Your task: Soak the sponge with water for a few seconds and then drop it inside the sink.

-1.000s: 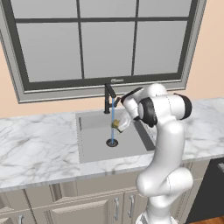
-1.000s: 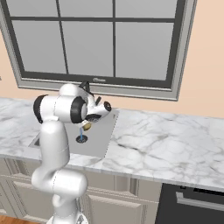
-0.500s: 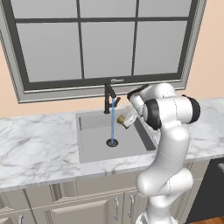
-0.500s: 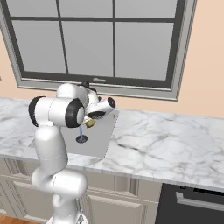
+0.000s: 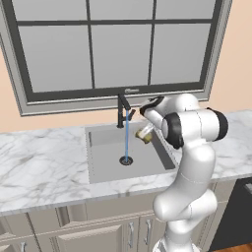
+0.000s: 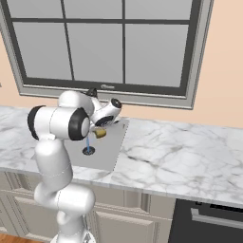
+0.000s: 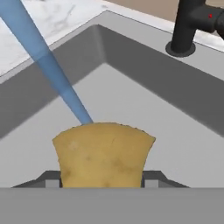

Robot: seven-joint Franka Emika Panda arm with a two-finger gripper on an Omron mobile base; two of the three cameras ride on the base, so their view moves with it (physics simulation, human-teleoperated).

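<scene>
Window [image 5: 120,47]: a large dark-framed pane fills the wall behind the worktop.
Worktop [image 5: 39,165]: white marble with grey veins runs left and right of the basin, above pale cabinet doors.
Arm [image 5: 189,147]: the white robot arm rises in front of the cabinets and bends toward the basin's right side.
Sink [image 5: 106,160]: a square grey basin is set into the worktop, its round dark drain [image 5: 126,160] near the middle of the floor.
Faucet [image 5: 121,109]: slim and black, it stands at the basin's back edge.
Water [image 5: 127,135]: a thin light-blue stream falls straight from the spout onto the drain.
Pincer [image 5: 145,133]: clenched on the sponge, held above the right part of the basin.
Sponge [image 7: 103,154]: yellow, gripped between the fingertips [image 7: 51,180], it hangs over the basin just right of the stream, apart from it in the left base view.
</scene>
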